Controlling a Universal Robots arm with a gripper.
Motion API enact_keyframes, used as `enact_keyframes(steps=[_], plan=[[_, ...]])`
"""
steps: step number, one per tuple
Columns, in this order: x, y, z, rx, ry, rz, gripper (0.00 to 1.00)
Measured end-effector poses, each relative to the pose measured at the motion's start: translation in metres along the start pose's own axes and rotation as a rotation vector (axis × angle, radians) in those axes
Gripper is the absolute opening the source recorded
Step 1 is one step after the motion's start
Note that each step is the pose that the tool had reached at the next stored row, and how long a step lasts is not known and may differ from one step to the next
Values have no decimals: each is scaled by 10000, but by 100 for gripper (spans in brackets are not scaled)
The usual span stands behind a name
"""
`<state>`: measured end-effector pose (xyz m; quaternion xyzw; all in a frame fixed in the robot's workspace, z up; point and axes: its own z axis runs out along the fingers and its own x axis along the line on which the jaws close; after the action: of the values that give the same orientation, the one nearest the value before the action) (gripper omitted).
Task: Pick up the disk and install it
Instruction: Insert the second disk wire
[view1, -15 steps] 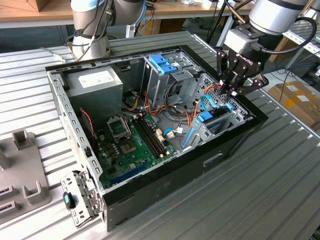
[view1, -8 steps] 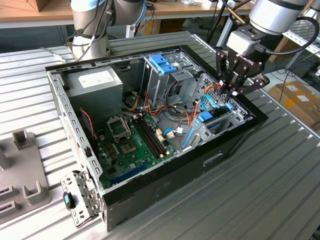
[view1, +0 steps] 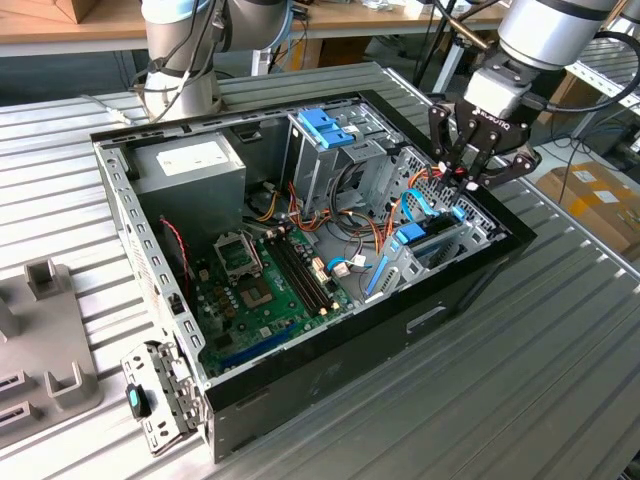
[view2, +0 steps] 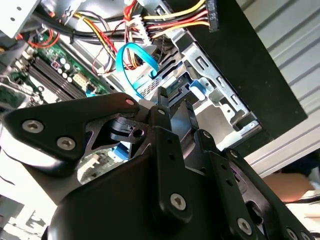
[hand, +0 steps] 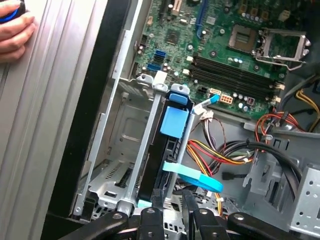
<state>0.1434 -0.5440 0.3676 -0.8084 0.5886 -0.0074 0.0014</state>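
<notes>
While the gripper (view1: 466, 172) is held over the far corner of the open computer case (view1: 330, 370), the disk (hand: 162, 155) is seen standing on edge in the drive bay (hand: 120, 150) directly below the fingertips (hand: 189, 200), which are partly open, and a hand (hand: 15, 30) rests outside the case.

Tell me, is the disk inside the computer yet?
Yes. The disk stands on edge in the metal bay of the computer case, the gripper just above.
</notes>
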Motion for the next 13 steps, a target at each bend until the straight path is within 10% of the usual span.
enact_keyframes(steps=[13], plan=[[-1,0,0,31,-33,-3002,30]])
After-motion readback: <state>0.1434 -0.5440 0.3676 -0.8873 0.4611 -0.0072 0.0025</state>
